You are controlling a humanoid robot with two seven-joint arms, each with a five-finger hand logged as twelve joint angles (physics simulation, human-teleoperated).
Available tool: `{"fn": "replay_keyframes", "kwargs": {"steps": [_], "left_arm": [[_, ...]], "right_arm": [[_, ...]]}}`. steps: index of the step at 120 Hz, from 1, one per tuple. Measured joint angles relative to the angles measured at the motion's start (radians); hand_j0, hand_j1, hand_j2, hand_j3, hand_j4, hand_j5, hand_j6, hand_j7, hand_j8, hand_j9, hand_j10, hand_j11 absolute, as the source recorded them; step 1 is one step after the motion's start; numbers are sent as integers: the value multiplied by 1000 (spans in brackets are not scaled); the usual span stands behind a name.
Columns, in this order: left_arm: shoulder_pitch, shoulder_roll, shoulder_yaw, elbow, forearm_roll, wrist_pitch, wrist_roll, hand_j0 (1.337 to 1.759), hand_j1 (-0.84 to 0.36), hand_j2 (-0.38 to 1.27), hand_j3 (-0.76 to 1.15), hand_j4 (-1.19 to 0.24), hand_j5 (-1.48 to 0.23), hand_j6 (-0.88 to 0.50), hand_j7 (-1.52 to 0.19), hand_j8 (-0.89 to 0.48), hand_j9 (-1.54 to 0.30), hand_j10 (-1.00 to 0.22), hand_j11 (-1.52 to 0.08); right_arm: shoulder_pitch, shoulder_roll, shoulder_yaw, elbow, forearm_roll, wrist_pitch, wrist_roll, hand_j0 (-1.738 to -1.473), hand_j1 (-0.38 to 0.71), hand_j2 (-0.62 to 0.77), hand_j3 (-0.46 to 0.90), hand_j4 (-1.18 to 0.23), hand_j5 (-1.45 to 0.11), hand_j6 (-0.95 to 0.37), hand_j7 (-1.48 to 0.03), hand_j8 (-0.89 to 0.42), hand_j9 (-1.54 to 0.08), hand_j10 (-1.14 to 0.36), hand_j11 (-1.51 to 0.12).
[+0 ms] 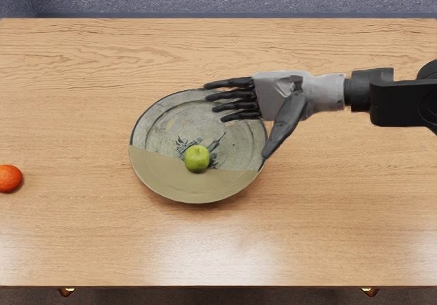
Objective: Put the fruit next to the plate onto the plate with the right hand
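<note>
Now the green fruit (197,158) lies on the plate (164,124), just below the plate's centre. Over the plate's upper-right rim hangs the right hand (268,100), its fingers spread and holding nothing. An orange (9,178) sits on the table (341,216), far left of the plate.

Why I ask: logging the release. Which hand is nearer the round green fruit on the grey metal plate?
Right. The open right hand hovers up-right of the round green fruit, apart from it; the left hand is out of view.
</note>
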Motion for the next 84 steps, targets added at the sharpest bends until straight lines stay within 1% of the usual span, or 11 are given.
{"fn": "replay_keyframes", "kwargs": {"steps": [8, 20, 40, 66, 84], "left_arm": [[0, 0, 0, 0, 0, 0, 0, 1658, 69, 47, 0, -234, -304, -234, -304, -234, -304, -234, -304], [0, 0, 0, 0, 0, 0, 0, 1658, 69, 47, 0, -234, -304, -234, -304, -234, -304, -234, -304], [0, 0, 0, 0, 0, 0, 0, 1658, 69, 47, 0, -234, -304, -234, -304, -234, -304, -234, -304], [0, 0, 0, 0, 0, 0, 0, 1658, 69, 47, 0, -234, -304, -234, -304, -234, -304, -234, -304], [0, 0, 0, 0, 0, 0, 0, 1658, 69, 47, 0, -234, -304, -234, -304, -234, -304, -234, -304]], "right_arm": [[-18, -39, 1, -33, 85, 8, 0, -1658, -298, -7, 0, -43, -57, -43, -56, -43, -57, -43, -57], [-41, -92, 0, -62, 178, 13, 0, -1658, -301, -7, 0, -40, -53, -40, -53, -40, -53, -40, -53], [-66, -155, -8, -105, 280, 16, 0, -1658, -304, -7, 0, -37, -50, -37, -50, -37, -50, -38, -50], [-114, -262, -12, -121, 373, 16, 0, -1658, -305, -7, 0, -35, -48, -35, -48, -35, -48, -36, -48], [-145, -310, -15, -120, 406, 16, 0, -1658, -305, -7, 0, -34, -47, -33, -48, -34, -48, -35, -48]]}}
